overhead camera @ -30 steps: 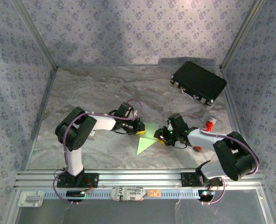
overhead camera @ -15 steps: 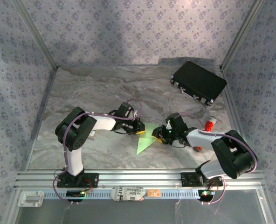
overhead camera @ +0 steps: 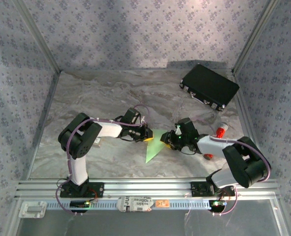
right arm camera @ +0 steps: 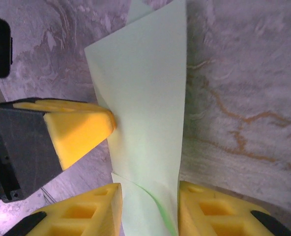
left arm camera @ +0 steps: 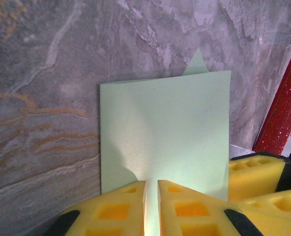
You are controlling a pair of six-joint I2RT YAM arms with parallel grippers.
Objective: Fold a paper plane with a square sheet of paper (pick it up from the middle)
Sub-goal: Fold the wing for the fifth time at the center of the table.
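The square sheet of paper [overhead camera: 153,146] is a pale green creased shape, pointed toward the near edge, between the two grippers at mid-table. My left gripper [overhead camera: 147,135] is slightly open at its left edge. In the left wrist view the paper [left arm camera: 165,128] runs up from the narrow slit of that gripper [left arm camera: 152,183]. My right gripper [overhead camera: 168,140] is open at the paper's right side. In the right wrist view its yellow fingers straddle the paper [right arm camera: 145,98], whose loose curled layers fill the gap of the gripper [right arm camera: 149,189]. A left finger [right arm camera: 81,128] touches the sheet's other edge.
A black case [overhead camera: 209,86] lies at the back right by the wall. A small red cylinder [overhead camera: 221,131] stands by the right arm's forearm. A red glittery strip [left arm camera: 283,108] is at the right of the left wrist view.
My right gripper has edged left onto the paper and its jaws have narrowed a little. The left gripper is unchanged.
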